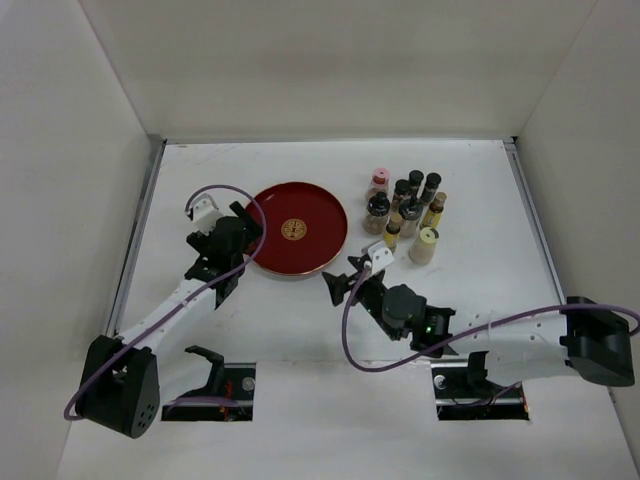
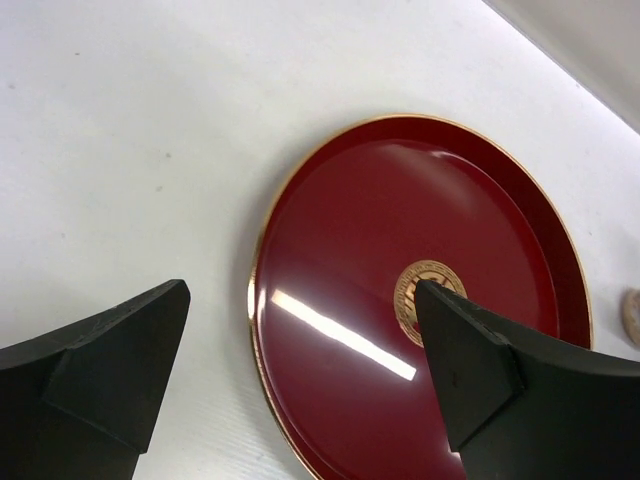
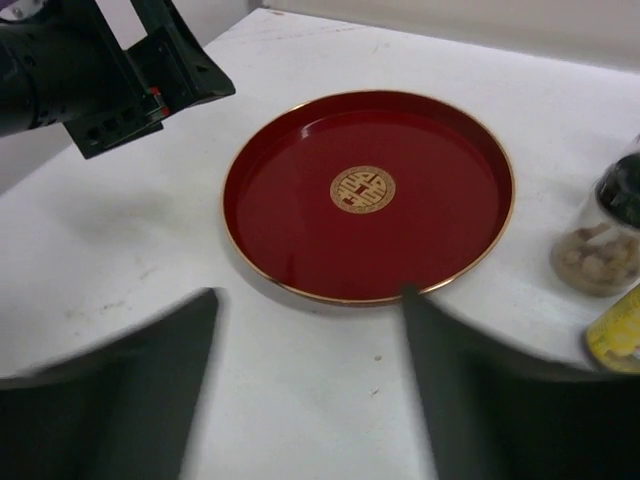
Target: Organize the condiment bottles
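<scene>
Top view: the bottles [image 1: 405, 210] stand upright in a tight cluster on the white worktop [image 1: 300, 330], just right of the round red tray [image 1: 320, 212] and clear of its rim. A pink-capped bottle [image 1: 379, 181] is at the cluster's far left and a cream-capped jar [image 1: 425, 243] at its near right. Only this view shows the whole cluster together with the left arm [image 1: 170, 300] and right arm [image 1: 500, 345], which reach the tray from its left and from its near right. Left wrist view: the left tool [image 2: 300, 298] is open, its two black fingers spread wide with nothing between them. One finger is over bare worktop, the other over the tray's floor beside the gold emblem [image 2: 428, 300]. The bottles lie outside this frame, apart from a pale round sliver [image 2: 632, 318] at the right edge, too cropped to identify. Right wrist view: the right tool [image 3: 308, 298] is likewise open, its fingers apart, blurred and holding nothing, above the worktop at the tray's near rim. This view alone gives a close look at two of the cluster at its right edge, both cropped: a dark-capped jar of brown lumps [image 3: 598, 245] and, nearer, a yellow jar [image 3: 615, 338]. The left arm [image 3: 90, 70] appears at upper left, beyond the tray.
</scene>
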`<action>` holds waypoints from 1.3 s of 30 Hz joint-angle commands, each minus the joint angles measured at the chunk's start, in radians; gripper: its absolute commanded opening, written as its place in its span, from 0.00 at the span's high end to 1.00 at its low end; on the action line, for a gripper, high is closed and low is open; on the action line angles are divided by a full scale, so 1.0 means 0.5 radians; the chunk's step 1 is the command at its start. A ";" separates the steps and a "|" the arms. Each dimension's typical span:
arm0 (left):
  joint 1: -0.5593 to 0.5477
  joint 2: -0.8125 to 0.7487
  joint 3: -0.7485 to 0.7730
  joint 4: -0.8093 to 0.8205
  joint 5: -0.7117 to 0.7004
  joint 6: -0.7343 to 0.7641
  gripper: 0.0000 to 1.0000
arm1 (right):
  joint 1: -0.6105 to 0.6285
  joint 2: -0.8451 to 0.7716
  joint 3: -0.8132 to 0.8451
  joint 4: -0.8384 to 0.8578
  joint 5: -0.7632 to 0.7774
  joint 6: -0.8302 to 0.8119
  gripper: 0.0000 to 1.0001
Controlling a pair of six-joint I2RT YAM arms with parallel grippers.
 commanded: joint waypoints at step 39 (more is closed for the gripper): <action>0.497 -0.107 -0.529 0.697 0.525 -0.455 0.00 | -1.255 0.324 0.788 -1.325 -0.198 0.471 0.41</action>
